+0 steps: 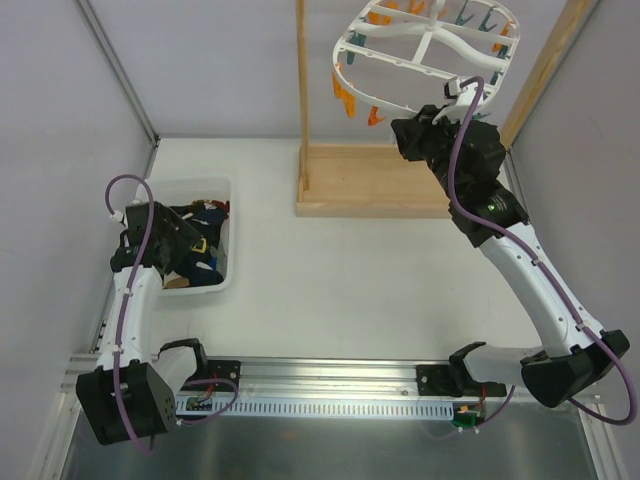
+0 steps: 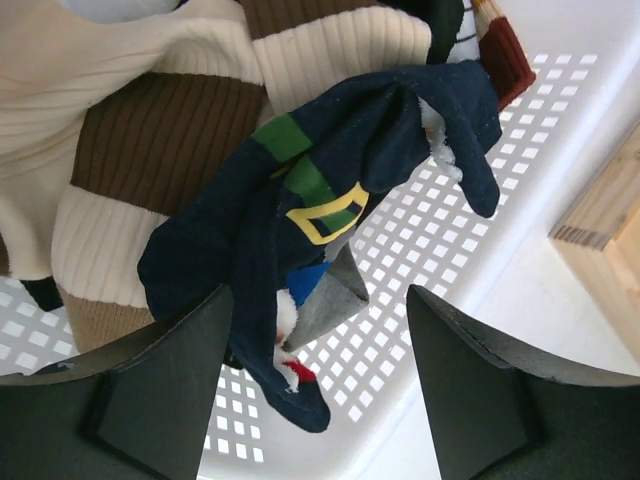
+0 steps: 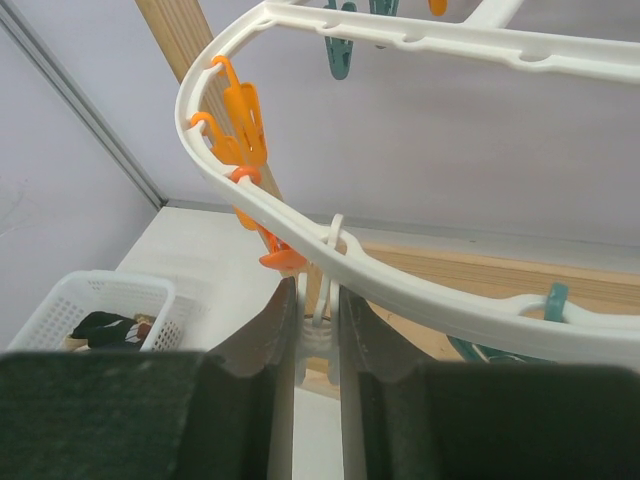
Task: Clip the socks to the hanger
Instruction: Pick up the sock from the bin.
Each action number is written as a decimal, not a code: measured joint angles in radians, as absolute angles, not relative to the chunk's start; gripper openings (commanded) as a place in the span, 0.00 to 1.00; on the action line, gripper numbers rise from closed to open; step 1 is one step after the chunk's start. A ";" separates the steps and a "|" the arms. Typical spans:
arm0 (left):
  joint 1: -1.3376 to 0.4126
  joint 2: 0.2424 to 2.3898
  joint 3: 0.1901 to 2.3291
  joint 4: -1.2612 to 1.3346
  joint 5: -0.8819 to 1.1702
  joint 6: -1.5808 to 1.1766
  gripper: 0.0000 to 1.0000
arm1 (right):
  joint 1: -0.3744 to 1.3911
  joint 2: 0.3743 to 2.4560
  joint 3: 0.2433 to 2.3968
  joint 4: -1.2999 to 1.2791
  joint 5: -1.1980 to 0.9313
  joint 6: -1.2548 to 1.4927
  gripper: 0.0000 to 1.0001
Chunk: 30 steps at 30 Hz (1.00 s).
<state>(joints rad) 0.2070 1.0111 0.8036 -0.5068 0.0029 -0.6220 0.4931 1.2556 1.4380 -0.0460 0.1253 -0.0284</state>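
So the white plastic basket (image 1: 190, 183) sits on the left of the table (image 1: 350, 280), and that's where the socks (image 1: 195, 250) are, a loose heap of mostly dark ones. The basket is the rectangular kind with a grid of little square holes in its floor and walls. The left wrist view shows two socks up close. One is a limp navy sock (image 2: 330, 230) with green stripes, a yellow rectangle outline and some blue, grey and red bits near one end. It's draped over a chunky ribbed cream and brown sock (image 2: 150, 130). The left gripper (image 2: 318, 300) is above the socks in the basket with its jaws spread wide. The tail of the navy sock lies below them, but nothing is actually pinched. Over on the right, the hanger (image 3: 420, 287) is up in the air beside the wooden stand (image 1: 370, 180). It's smooth white plastic, an oval rim with curvy crossbars. Orange pegs (image 3: 240, 110) and teal pegs (image 3: 340, 55) hang off it. The right gripper (image 3: 312, 295) is just under the rim with its jaws almost fully closed. They're squeezing a thin white clip (image 3: 335, 235) that loops over the rim and hangs straight down between the fingers.
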 measured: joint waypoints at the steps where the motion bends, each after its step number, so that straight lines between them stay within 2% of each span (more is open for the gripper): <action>1: 0.211 0.999 0.793 -0.509 0.003 -0.634 0.70 | 0.493 1.256 1.438 -0.048 0.125 -0.029 0.01; 7: 0.212 0.912 0.699 -0.514 -0.010 -0.727 0.67 | 0.493 1.254 1.438 -0.059 0.126 -0.036 0.01; 14: 0.212 0.923 0.668 -0.508 0.007 -0.776 0.61 | 0.490 1.243 1.438 -0.066 0.127 -0.043 0.01; 20: 0.212 0.940 0.654 -0.483 0.042 -0.786 0.61 | 0.490 1.240 1.438 -0.065 0.127 -0.043 0.01; 21: 0.212 0.942 0.649 -0.482 0.045 -0.791 0.58 | 0.490 1.240 1.438 -0.066 0.127 -0.043 0.01; 23: 0.212 0.943 0.638 -0.480 0.048 -0.801 0.45 | 0.490 1.240 1.438 -0.065 0.127 -0.042 0.01; 24: 0.212 0.943 0.633 -0.479 0.048 -0.804 0.34 | 0.490 1.240 1.438 -0.065 0.127 -0.042 0.01; 26: 0.212 0.943 0.630 -0.477 0.049 -0.806 0.29 | 0.490 1.240 1.438 -0.066 0.127 -0.042 0.01; 27: 0.212 0.943 0.630 -0.476 0.049 -0.805 0.21 | 0.490 1.240 1.438 -0.066 0.127 -0.042 0.01; 30: 0.212 0.942 0.633 -0.475 0.049 -0.799 0.09 | 0.490 1.240 1.438 -0.066 0.128 -0.042 0.01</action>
